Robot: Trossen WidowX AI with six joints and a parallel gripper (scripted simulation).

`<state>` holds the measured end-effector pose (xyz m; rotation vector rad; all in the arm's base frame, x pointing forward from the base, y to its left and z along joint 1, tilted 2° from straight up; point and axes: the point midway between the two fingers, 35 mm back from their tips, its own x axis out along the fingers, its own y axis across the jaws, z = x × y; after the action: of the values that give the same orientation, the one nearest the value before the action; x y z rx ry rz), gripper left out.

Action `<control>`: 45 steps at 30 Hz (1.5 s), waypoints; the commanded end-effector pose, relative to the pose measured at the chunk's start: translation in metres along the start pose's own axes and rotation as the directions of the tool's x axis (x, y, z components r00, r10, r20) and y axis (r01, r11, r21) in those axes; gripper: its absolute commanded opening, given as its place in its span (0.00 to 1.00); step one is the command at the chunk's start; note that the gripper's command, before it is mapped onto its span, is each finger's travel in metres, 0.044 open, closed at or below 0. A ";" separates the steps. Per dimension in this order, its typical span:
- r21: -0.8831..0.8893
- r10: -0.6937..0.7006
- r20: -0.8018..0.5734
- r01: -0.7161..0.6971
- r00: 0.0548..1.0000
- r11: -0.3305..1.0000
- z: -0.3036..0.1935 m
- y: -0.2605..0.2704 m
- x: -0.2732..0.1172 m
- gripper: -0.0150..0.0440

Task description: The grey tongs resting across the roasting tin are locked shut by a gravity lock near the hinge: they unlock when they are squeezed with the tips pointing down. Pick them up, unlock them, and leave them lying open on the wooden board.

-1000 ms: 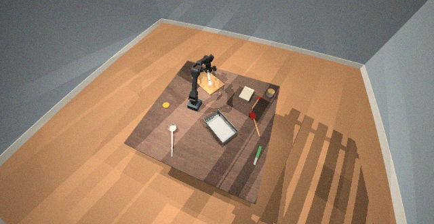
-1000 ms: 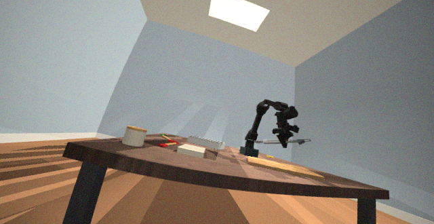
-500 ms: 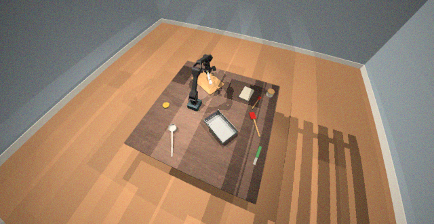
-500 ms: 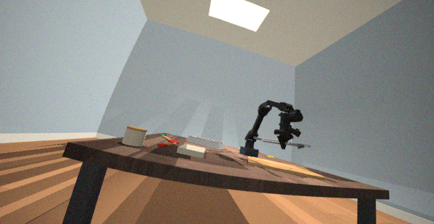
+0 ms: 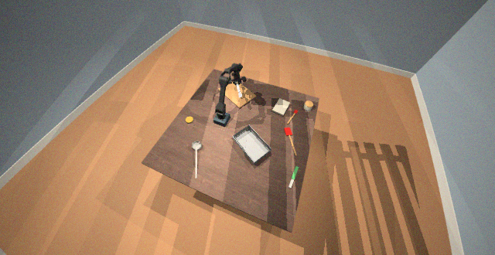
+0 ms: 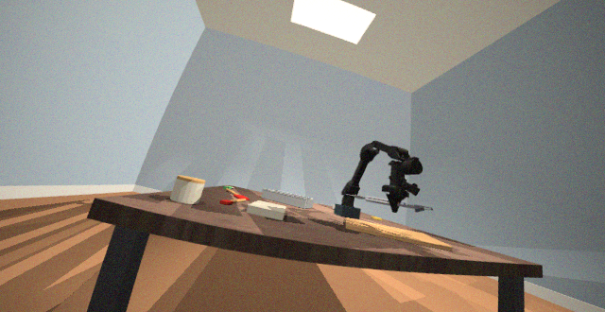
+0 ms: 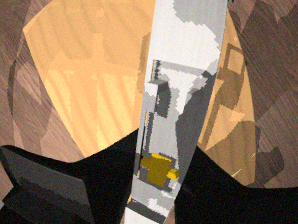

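One pair of tongs (image 5: 239,91) (image 6: 370,198) (image 7: 175,100) is clamped in the jaws (image 5: 238,83) (image 6: 396,208), near level. Looks like the laying-down step: board (image 5: 240,103) (image 6: 402,232) (image 7: 100,110) sits just below, so I'd lower gently, then let go. Can't tell if they're unlocked.

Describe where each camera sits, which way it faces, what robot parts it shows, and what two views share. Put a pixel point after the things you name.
Top: high above the table (image 5: 213,170), looking down; whole arm (image 5: 222,93).
Exterior: near tabletop height beyond the board's side (image 6: 402,234), facing across and upward; whole arm (image 6: 363,165).
Wrist: on the arm, looking past the tool (image 7: 157,175) toward the board; dark tool parts.
Top and exterior share the white-sided jar (image 5: 308,106) (image 6: 187,191).
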<state>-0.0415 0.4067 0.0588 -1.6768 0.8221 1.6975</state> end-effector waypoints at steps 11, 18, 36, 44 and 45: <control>-0.003 -0.002 -0.003 0.002 1.000 1.000 -0.001 0.000 0.023 0.00; -0.003 -0.002 -0.003 0.002 1.000 1.000 -0.001 0.000 0.035 0.00; -0.001 0.002 -0.003 -0.002 1.000 1.000 -0.002 0.001 0.044 0.36; -0.001 0.002 -0.003 -0.002 1.000 1.000 -0.002 0.001 0.044 0.71; -0.001 0.002 -0.003 -0.002 1.000 1.000 -0.002 0.001 0.044 0.76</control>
<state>-0.0418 0.4047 0.0149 -1.6797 0.8246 1.6976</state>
